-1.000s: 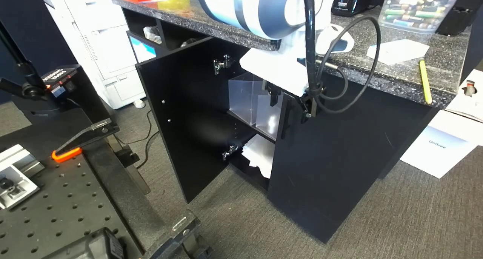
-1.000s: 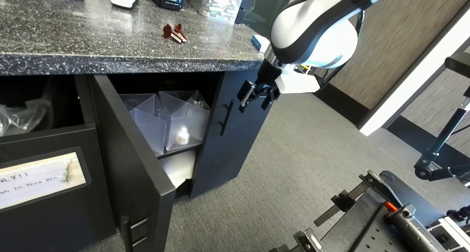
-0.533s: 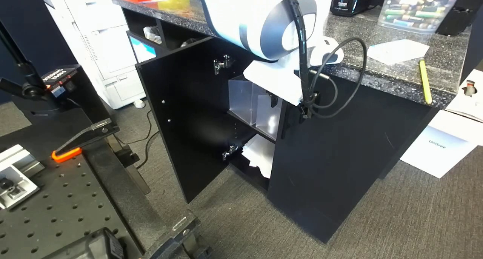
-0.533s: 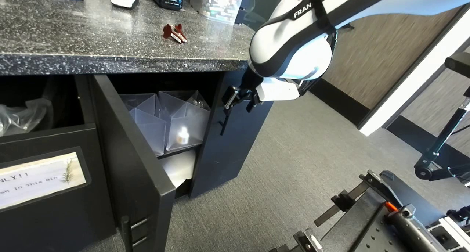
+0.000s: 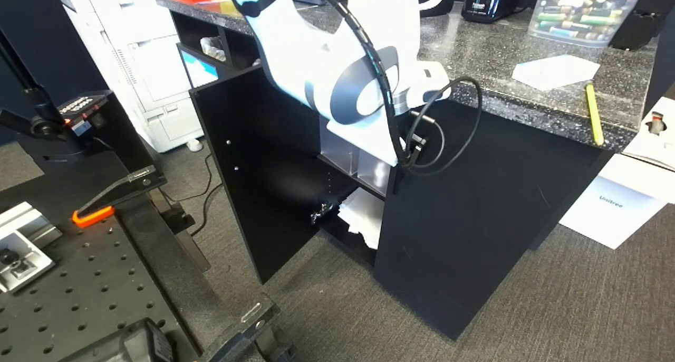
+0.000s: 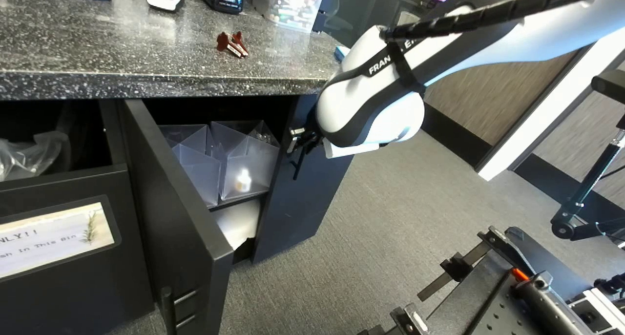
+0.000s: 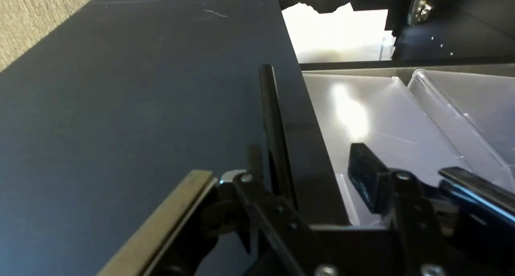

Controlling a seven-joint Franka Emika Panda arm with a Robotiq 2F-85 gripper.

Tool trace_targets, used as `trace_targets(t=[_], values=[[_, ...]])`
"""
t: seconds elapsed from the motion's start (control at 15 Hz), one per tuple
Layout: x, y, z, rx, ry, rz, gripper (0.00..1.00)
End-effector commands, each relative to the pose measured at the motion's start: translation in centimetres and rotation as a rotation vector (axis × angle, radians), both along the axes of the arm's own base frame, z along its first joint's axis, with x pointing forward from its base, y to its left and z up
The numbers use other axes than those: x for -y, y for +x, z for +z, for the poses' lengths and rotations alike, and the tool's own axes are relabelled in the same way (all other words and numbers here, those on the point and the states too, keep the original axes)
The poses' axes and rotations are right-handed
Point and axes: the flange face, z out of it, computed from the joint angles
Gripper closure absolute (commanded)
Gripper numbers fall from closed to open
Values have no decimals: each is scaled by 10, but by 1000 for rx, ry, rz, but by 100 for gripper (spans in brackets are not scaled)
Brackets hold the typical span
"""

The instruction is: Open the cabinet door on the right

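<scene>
— Your tool (image 7: 310, 169) has come lower since half a second ago, the arm (image 6: 351, 100) above it. How do its fingers (image 7: 368, 179) stand?

— Spread apart. In the wrist view you see the handle (image 7: 274, 127) between them, close to one; whether they touch, you cannot tell.

— Where is your door?

— Right behind that handle: your cabinet door (image 7: 153, 107) is closed. Across from it, the other door (image 5: 258, 172) stands swung out in both exterior views, and you can see clear bins (image 6: 259, 164) with white paper (image 7: 334, 34) below.

— And the desk (image 6: 122, 56) topping your cabinet (image 5: 343, 240)?

— It carries a yellow stick (image 5: 593, 114) just beside a flat white piece (image 5: 559, 72).
</scene>
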Motion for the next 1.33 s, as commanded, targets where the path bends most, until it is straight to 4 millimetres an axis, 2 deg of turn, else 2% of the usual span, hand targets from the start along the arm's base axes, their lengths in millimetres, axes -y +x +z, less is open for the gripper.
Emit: trace_targets(t=[0.0, 0.2, 0.27, 0.47, 0.53, 0.67, 1.0, 1.27], values=[[-10, -19, -9, 152, -48, 21, 72], [-5, -36, -14, 278, -104, 36, 95], [-3, -43, -14, 310, -118, 35, 99], [-3, -68, -15, 300, -94, 5, 96], [-4, -79, -10, 249, -70, 8, 96], [-3, -89, 0, 154, -31, 31, 96], [31, -123, 26, -30, -7, 82, 96], [54, -160, 29, -174, -33, 153, 96]])
